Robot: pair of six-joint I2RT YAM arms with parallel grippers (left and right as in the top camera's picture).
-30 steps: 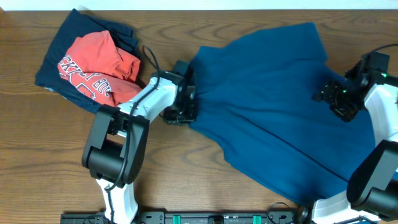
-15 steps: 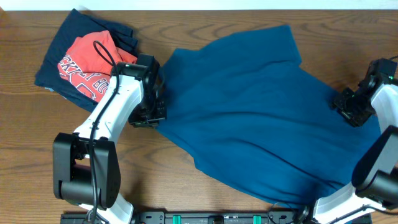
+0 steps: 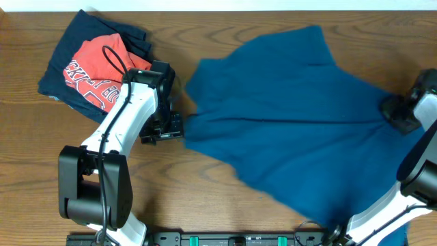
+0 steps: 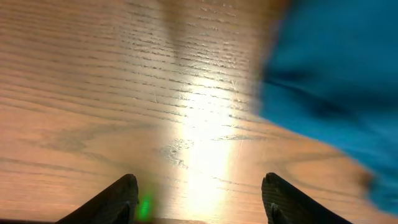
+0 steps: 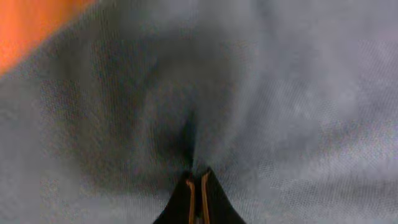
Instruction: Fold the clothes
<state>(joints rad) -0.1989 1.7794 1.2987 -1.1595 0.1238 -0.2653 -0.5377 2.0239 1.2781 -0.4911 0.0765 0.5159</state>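
From overhead I look straight down on most of the blue T-shirt [image 3: 293, 116]; both wrist cameras sit close at its opposite edges.

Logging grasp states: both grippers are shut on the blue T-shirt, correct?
Not quite. The right gripper is shut on the blue T-shirt, but the left wrist view shows the left gripper open over the table, holding nothing.

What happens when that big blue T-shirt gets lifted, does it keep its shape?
Probably not: the large plain blue cotton T-shirt bunches into creases where the right claw pinches it, so it looks floppy. Likely light, since one pinch draws folds across it. Pushed, it would probably wrinkle rather than slide.
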